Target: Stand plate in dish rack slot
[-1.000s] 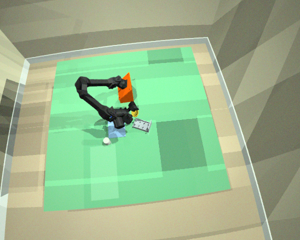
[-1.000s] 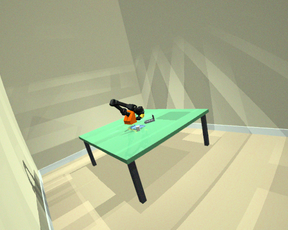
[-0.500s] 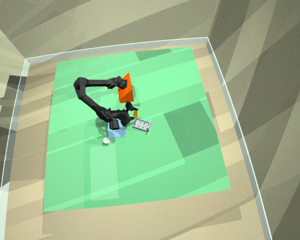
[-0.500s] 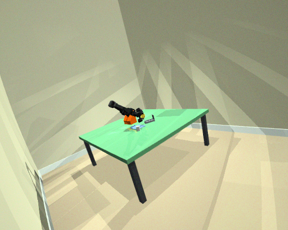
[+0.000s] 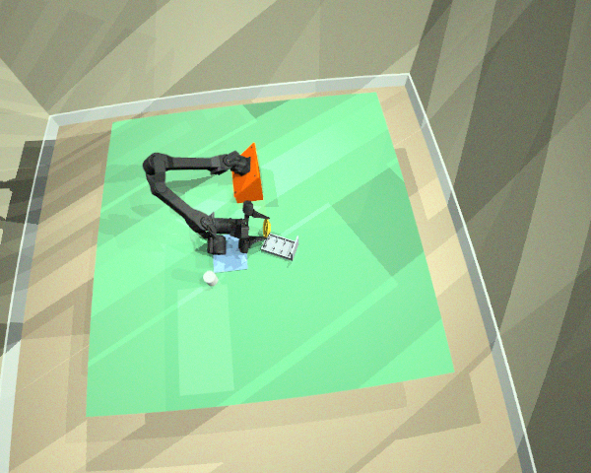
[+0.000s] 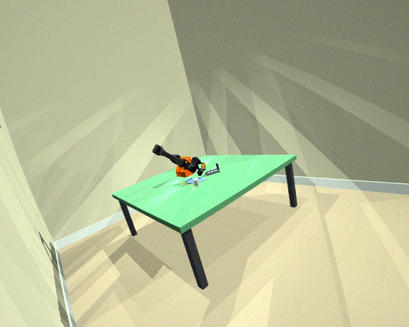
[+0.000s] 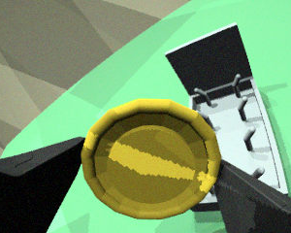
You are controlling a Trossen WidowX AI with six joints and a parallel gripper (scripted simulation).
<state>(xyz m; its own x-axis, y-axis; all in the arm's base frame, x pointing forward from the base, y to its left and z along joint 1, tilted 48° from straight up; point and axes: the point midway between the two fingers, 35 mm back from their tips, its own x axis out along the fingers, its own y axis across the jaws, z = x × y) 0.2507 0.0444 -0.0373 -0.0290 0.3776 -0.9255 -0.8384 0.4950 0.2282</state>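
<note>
The yellow plate (image 5: 267,227) (image 6: 203,165) (image 7: 150,160) is held on edge, close to upright, with its hollow face towards the wrist camera. My gripper (image 5: 267,228) (image 6: 202,166) (image 7: 151,156) is shut on it, one finger at each opposite side of the rim. The dish rack (image 5: 295,248) (image 6: 217,166) (image 7: 213,58) is pale with a dark end wall and short grey pegs in rows. The plate is off the rack, beside its end away from the wall in the top view. In the wrist view the plate and the right finger hide part of the rack.
A blue square sheet (image 5: 230,261) lies under the wrist in the top view. A white cup (image 5: 210,278) (image 6: 196,182) stands beside it. The orange block (image 5: 248,190) (image 6: 180,172) is at the arm's base, behind the gripper. These are on the green table (image 5: 311,325) (image 6: 183,207).
</note>
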